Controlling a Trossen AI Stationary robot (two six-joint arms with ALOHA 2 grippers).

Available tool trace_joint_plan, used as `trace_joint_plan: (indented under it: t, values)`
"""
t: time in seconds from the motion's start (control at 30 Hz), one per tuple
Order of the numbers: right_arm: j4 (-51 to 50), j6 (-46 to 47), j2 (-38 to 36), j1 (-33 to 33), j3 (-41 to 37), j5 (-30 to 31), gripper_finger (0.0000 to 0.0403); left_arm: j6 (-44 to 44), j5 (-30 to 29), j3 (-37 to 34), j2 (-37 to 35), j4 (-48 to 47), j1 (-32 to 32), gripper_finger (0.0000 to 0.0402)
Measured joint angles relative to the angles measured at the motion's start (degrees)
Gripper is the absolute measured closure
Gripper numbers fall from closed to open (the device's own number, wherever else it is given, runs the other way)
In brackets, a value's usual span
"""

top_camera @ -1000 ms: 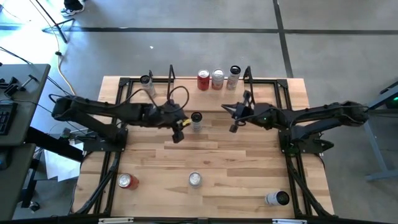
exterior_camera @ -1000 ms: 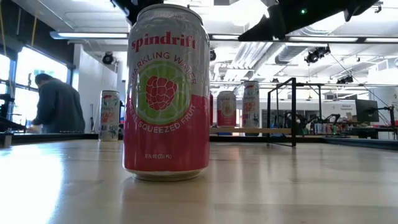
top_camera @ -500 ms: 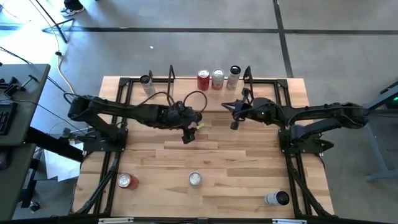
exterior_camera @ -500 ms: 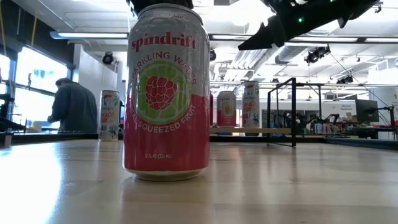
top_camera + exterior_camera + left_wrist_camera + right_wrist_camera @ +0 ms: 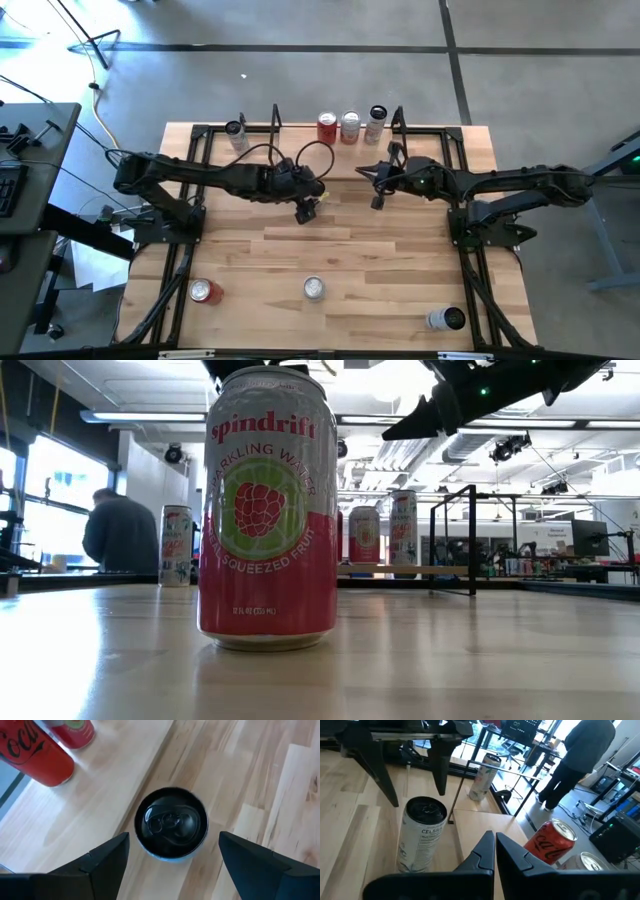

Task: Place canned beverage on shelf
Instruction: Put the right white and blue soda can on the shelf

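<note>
While the left gripper hangs over the table's middle: its fingers stand spread wide, one on each side of a can, gripping nothing.

Left gripper (image 5: 172,857): directly above the dark-topped can, looking down on its lid; both dark fingers (image 5: 97,865) are clear of the can's sides.

Celsius can (image 5: 171,822): upright on the wooden tabletop (image 5: 340,255), just in front of the shelf's near edge and not on the shelf; the right wrist view shows it as a white can with "CELSIUS" lettering (image 5: 421,834), with the left arm's two fingers hanging apart above it.

Shelf (image 5: 300,140): low light-wood board along the table's far side, between black upright end frames; it carries three cans in a row.

Cans on the shelf: a red Coca-Cola can (image 5: 327,128), a can with a silver top beside it (image 5: 350,125), and a pale, dark-topped can (image 5: 376,122) nearest the right end frame.

Right gripper (image 5: 377,190): fingers pressed together, empty, held above the table near the shelf's right end, pointing toward the left gripper.

Other cans: one stands outside the shelf's left end frame (image 5: 236,133); along the near edge are a red-topped can (image 5: 205,291), a Spindrift raspberry can (image 5: 268,510) at centre, and a can standing upright at the right.

Room behind: a person in a dark jacket (image 5: 118,532) stands turned away, well beyond the table.
</note>
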Motion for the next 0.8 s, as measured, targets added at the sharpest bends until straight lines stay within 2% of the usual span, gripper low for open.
trace_joint_plan:
  t: [0.5, 0.8]
  values:
    - [0.02, 0.15, 0.02, 0.0, 0.0, -2.29, 0.0403, 1.54, 0.25, -0.04, 3.58, 4.08, 1.43, 0.0102]
    - [-0.06, 1.22, 0.02, 0.04, 0.0, -2.51, 0.0403, 1.8, 3.19, -0.07, 3.79, 5.53, 2.38, 0.0103]
